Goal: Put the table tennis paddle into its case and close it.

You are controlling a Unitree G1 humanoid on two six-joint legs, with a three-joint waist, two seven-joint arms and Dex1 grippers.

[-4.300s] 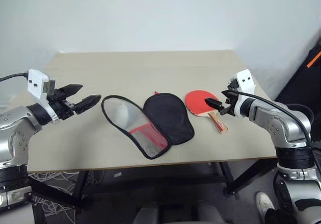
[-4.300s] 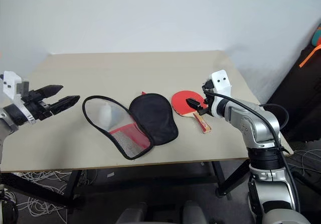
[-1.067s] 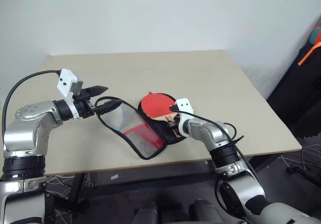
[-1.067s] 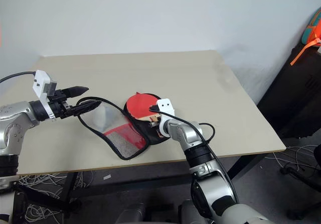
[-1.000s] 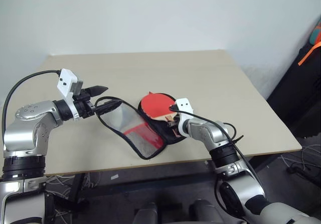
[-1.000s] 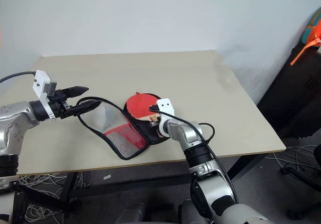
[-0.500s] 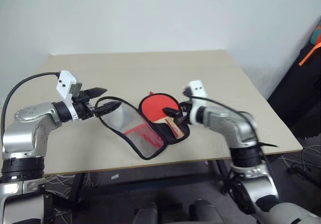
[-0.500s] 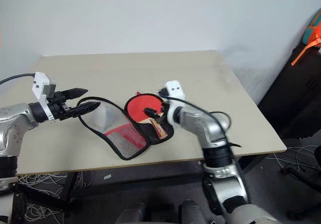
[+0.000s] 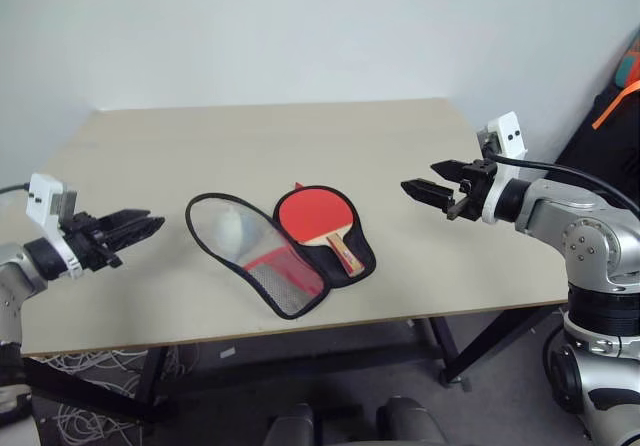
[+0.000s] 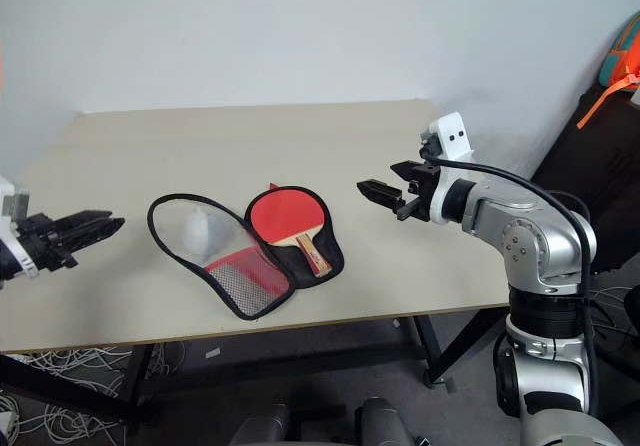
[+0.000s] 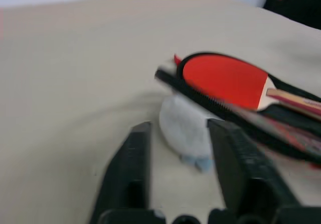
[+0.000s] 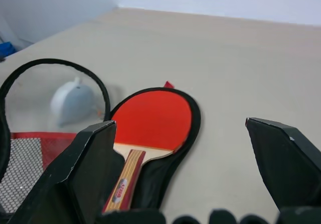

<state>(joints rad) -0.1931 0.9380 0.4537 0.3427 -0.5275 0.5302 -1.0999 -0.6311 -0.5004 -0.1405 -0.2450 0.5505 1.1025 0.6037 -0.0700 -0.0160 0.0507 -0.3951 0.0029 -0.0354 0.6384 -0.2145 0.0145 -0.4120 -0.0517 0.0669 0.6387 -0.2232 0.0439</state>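
The case lies unzipped and spread open in the middle of the table. The table tennis paddle rests in its right half, red face up, pale handle toward the table's front edge. A greyish-white ball sits on the table under the raised, clear left half. My left gripper hovers well left of the case, its fingers a little apart with nothing between them; from the left wrist its fingers point at the ball. My right gripper hangs to the right of the paddle, wide open and empty.
The beige table ends just in front of the case and close under my right arm. A dark bag with an orange strap stands beyond the right edge. A pale wall runs behind the table.
My right gripper has let go of the paddle and drawn back up and to the right. My left gripper has moved down and a little to the left; its fingers stand closer together.
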